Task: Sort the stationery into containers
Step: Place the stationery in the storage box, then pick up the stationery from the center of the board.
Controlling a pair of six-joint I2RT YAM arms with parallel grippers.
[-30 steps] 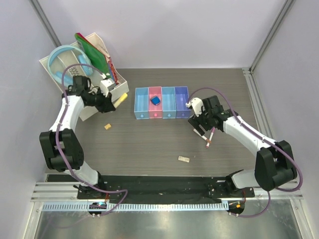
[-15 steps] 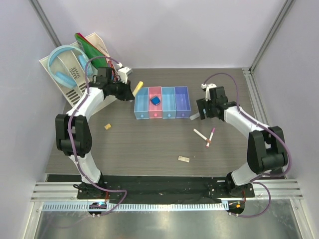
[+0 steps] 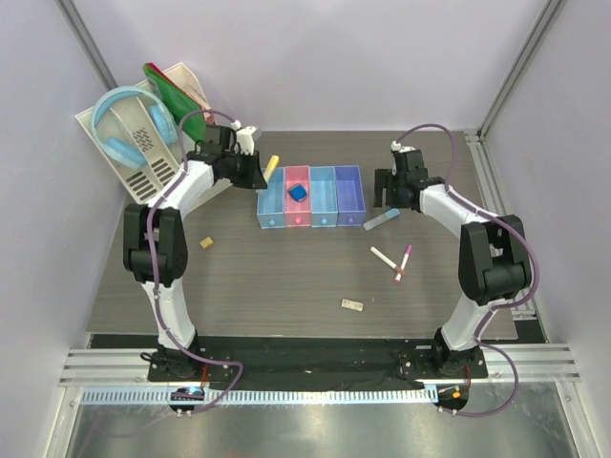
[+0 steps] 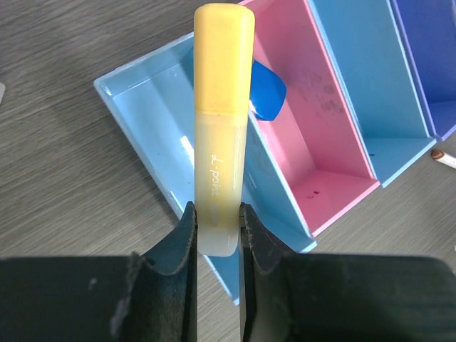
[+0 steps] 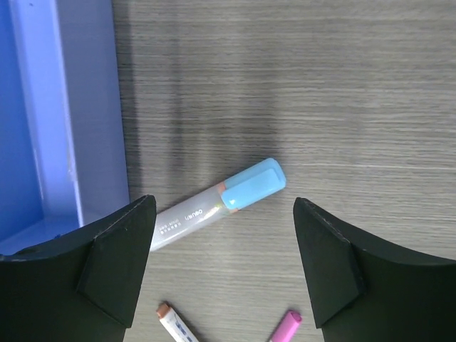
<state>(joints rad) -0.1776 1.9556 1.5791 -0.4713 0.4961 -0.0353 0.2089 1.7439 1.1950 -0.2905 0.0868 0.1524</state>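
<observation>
My left gripper (image 3: 260,172) (image 4: 216,214) is shut on a yellow highlighter (image 3: 271,164) (image 4: 222,107) and holds it over the back end of the leftmost light-blue bin (image 3: 271,200) (image 4: 142,121). Joined to it are the pink bin (image 3: 297,212) (image 4: 328,142), holding a blue eraser (image 3: 299,192) (image 4: 269,92), another light-blue bin (image 3: 323,196) and the purple bin (image 3: 348,194) (image 5: 78,107). My right gripper (image 3: 385,202) (image 5: 222,203) is open above a light-blue-and-white tube (image 3: 382,219) (image 5: 249,187) lying beside the purple bin. A pink-capped pen and a brown-capped pen lie nearer.
A tan flat piece (image 3: 353,305) lies near the front. A tiny yellow piece (image 3: 205,242) lies left of the bins. A white slotted rack (image 3: 143,172) at the back left holds blue headphones (image 3: 129,129) and green and red folders (image 3: 177,91).
My left arm has carried the yellow highlighter from beside the rack over to the bins. My right arm has swung back from the pens, and the tube now lies free on the table under it.
</observation>
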